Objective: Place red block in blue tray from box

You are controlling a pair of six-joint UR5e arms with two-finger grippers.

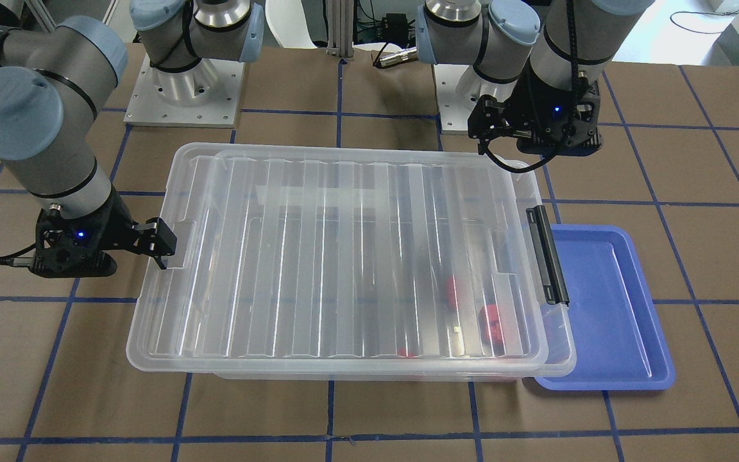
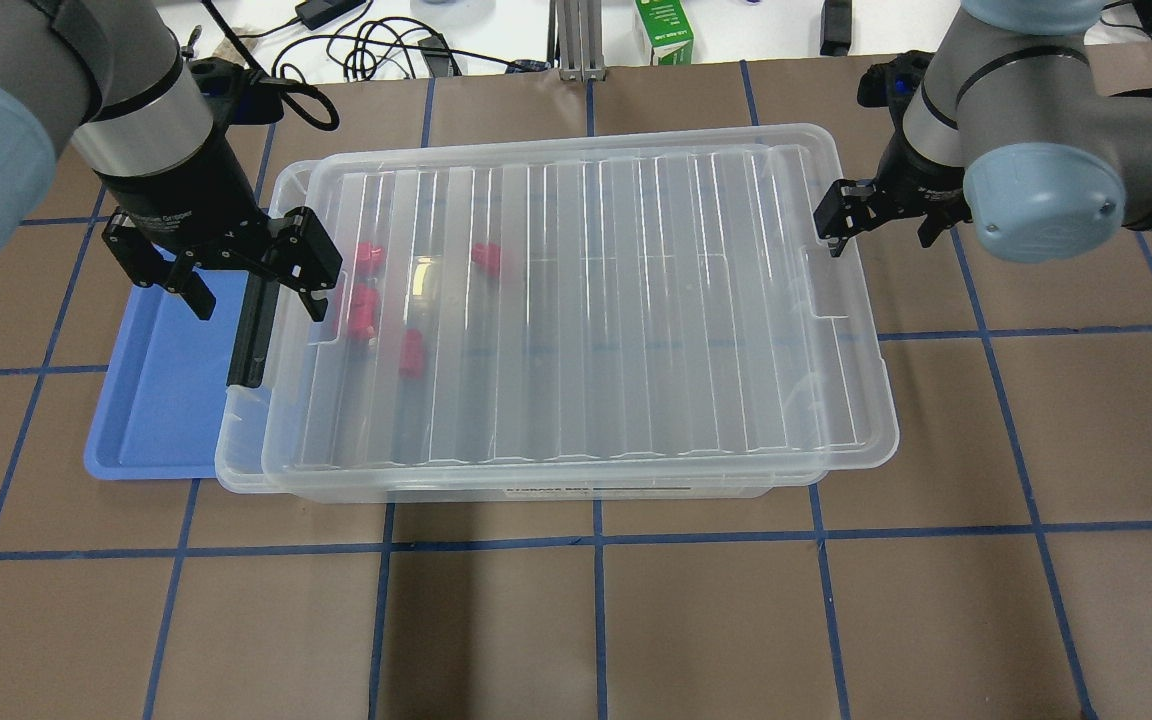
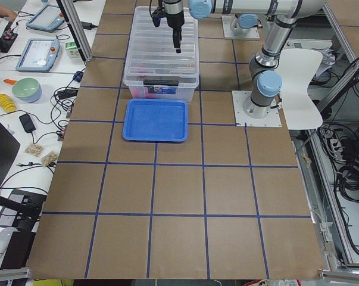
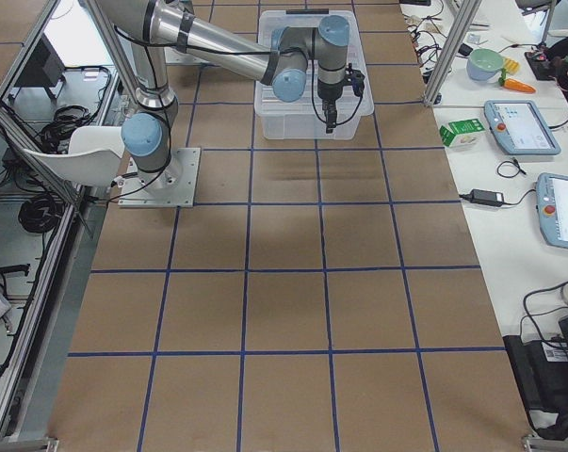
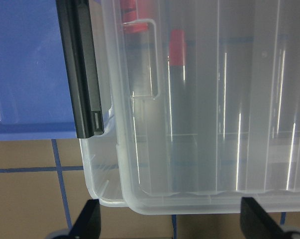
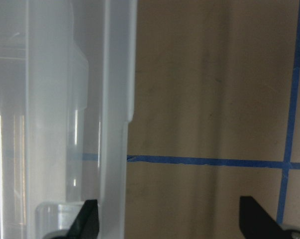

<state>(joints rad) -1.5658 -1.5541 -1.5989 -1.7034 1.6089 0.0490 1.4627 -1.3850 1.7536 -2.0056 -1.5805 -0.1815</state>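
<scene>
Lid [image 2: 586, 300] lies partly off box [image 2: 236, 470]. Red block [image 2: 364, 312] is inside at the box's handle end, beside blue tray [image 2: 151, 400]. Left end effector [image 2: 261, 305], wide open over that end, is nearer. Right end effector [image 2: 878, 240], wide open, hangs at the box's opposite end.

On the bench [image 2: 576, 620], the box [image 2: 636, 300] lies between the left end effector [image 2: 258, 295] and right end effector [image 2: 876, 225]. The tray [image 2: 151, 400] lies just beside the box's end below the left one; 4 blocks [image 2: 364, 312] lie in the box, just inward.
</scene>
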